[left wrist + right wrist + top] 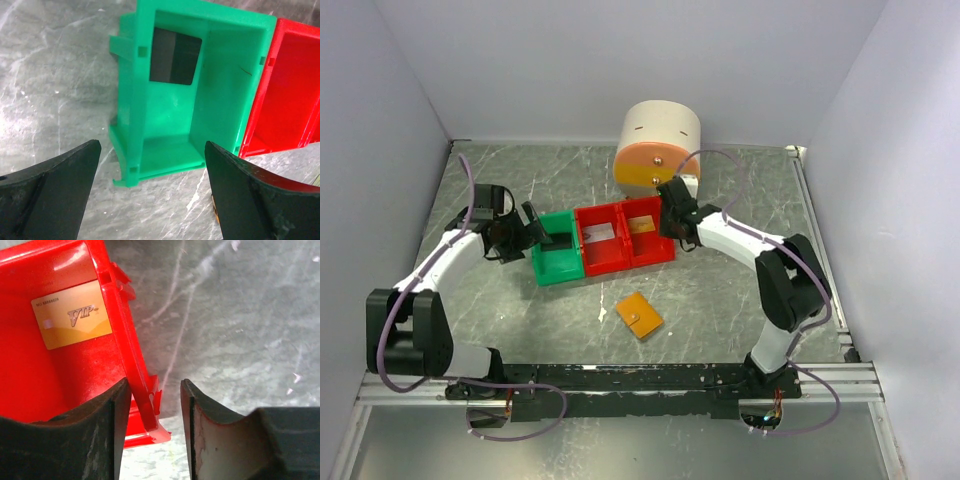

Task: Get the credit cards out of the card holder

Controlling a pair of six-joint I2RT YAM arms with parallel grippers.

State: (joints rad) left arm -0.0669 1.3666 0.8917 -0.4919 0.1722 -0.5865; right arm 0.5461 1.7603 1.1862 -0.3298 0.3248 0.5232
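A grey marbled table [720, 300] floors a pale-walled booth, with both arm bases bolted along its near edge. Closest to them, about midway between the arms, the card holder [639, 315] lies folded shut and flat on the stone. Its orange-tan side is up, it sits at an angle, and it is well apart from both grippers. Beyond it three bins stand touching in a row: a green bin [170, 125] on the left, a middle red bin [595, 256], and a right red bin [60, 380]. The left gripper [152, 150] hangs just beside the green bin, pointed at it, jaws spread wide with nothing between them. A dark card [175, 56] rests inside that bin. The middle red bin holds something pale and flat, too small to make out. The right gripper [155, 385] stands about half open astride the right red bin's outer wall at a corner. A gap shows between the wall and the outer finger, so it clamps nothing. The gold-orange card [71, 314], marked VIP, lies flat on that bin's floor. At the back, a cream cylinder [660, 130] with an orange face stands near the wall.
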